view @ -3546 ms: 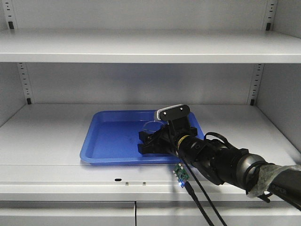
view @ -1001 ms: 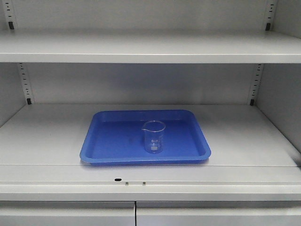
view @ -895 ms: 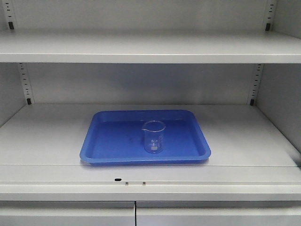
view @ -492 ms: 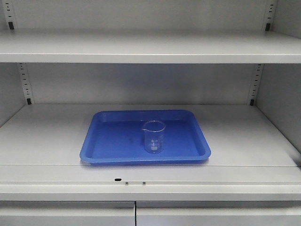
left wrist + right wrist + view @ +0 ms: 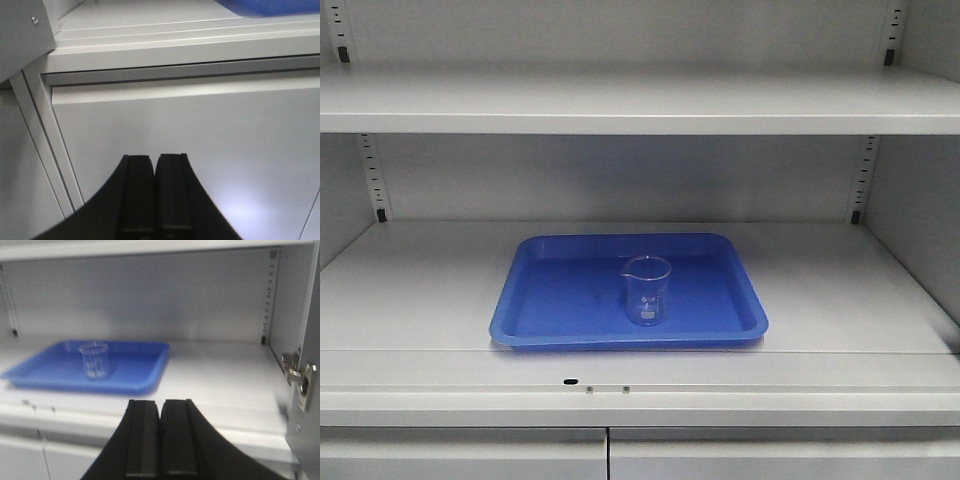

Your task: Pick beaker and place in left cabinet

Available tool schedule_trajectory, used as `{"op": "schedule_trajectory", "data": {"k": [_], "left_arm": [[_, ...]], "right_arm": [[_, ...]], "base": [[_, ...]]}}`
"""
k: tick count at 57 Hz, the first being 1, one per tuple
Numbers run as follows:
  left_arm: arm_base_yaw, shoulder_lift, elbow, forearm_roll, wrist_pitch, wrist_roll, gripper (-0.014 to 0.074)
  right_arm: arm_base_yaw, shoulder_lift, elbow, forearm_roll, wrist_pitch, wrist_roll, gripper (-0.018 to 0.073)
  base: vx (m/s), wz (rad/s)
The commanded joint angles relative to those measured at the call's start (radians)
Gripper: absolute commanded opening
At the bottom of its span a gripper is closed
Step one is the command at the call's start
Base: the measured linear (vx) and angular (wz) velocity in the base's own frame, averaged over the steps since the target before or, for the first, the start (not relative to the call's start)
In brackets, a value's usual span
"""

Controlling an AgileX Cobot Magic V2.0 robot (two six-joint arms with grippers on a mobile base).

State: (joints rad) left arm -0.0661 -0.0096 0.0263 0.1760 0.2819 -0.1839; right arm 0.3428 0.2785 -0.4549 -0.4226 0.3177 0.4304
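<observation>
The clear glass beaker (image 5: pixel 648 290) stands upright on a blue tray (image 5: pixel 550 310) on the middle shelf of the white cabinet (image 5: pixel 420 280). The right wrist view shows the beaker (image 5: pixel 94 360) on the tray (image 5: pixel 135 370) well ahead and to the left of my right gripper (image 5: pixel 160 402), which is shut and empty, outside the cabinet. My left gripper (image 5: pixel 154 158) is shut and empty, below the shelf edge, facing the lower cabinet front (image 5: pixel 200 150). Neither arm appears in the front view.
An upper shelf (image 5: pixel 640 100) spans above the tray. Perforated strips (image 5: pixel 865 170) run down the back wall. A door hinge (image 5: pixel 300 380) and the door edge stand at the right in the right wrist view. A corner of the blue tray (image 5: pixel 270 6) shows above the left gripper.
The right arm, which had its gripper at the beaker on the tray 3.5 s ago, has withdrawn out of the front view. The beaker stands alone and has not moved in the last second.
</observation>
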Motion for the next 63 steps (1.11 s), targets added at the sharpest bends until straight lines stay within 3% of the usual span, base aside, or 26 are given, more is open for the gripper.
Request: {"op": "schedule_trajectory", "data": {"k": [1, 9, 27, 29, 32, 63], "left_arm": [[-0.007, -0.017, -0.009, -0.002, -0.083, -0.003, 0.0004], [-0.007, -0.017, -0.009, -0.002, -0.083, -0.003, 0.0004], [-0.007, -0.017, -0.009, -0.002, -0.083, -0.003, 0.0004], [-0.007, -0.017, -0.009, -0.002, -0.083, -0.003, 0.0004], [-0.007, -0.019, -0.009, -0.002, -0.083, -0.003, 0.0004], [-0.007, -0.017, -0.009, -0.002, -0.083, -0.003, 0.0004]], "right_arm": [[-0.061, -0.011, 0.042, 0.131, -0.055, -0.191, 0.0014], [-0.158, -0.070, 0.168, 0.334, -0.100, -0.352, -0.0011], [-0.404, -0.310, 0.467, 0.358, -0.281, -0.380, -0.0008], [-0.410, -0.303, 0.501, 0.367, -0.346, -0.373, -0.0008], [-0.414, -0.298, 0.486, 0.377, -0.285, -0.365, -0.0008], [-0.413, -0.301, 0.490, 0.362, -0.285, -0.371, -0.0007]], "base": [[0.00, 0.00], [0.00, 0.00], [0.00, 0.00], [0.00, 0.00], [0.00, 0.00], [0.00, 0.00]]}}
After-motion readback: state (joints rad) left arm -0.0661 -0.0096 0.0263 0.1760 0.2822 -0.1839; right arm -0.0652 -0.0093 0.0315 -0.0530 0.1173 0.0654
